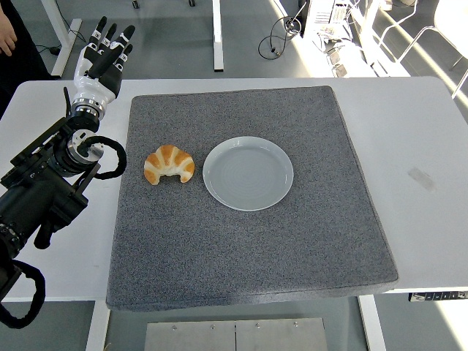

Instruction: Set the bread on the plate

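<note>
Lying on the grey, coarse-textured square mat [248, 241], left of centre — a golden-brown, crescent-shaped croissant with pale stripes, the bread [169, 164]. Curving with its two tips pointing toward the near edge. Resting flat, untouched, not on the plate.

Sitting just beside the bread on its right, with a narrow strip of mat showing between them: a round, pale grey-white plate [248, 173] with a shallow raised rim. Holding nothing on it. Catching a soft reflection across its flat middle.

Covering most of the white table [424, 139], the mat, with bare white margins showing at the left, right and far sides. Slightly overhanging the table's near edge at the front left corner.

Reaching in from the left edge, the black left arm, cables looping near the wrist. Hovering over the table's far left corner, off the mat: the left robot hand [104, 62], white at the palm with black fingers [111, 36]. Pointing away from the camera, fingers extended and slightly spread, grasping nothing — released. Staying well apart from the bread, beyond the mat's far left corner.

Showing at the top left corner, part of a person's hand [7, 38] against dark clothing, well clear of the robot hand.

Beyond the table, white table legs and dark cables lying on a grey floor.
</note>
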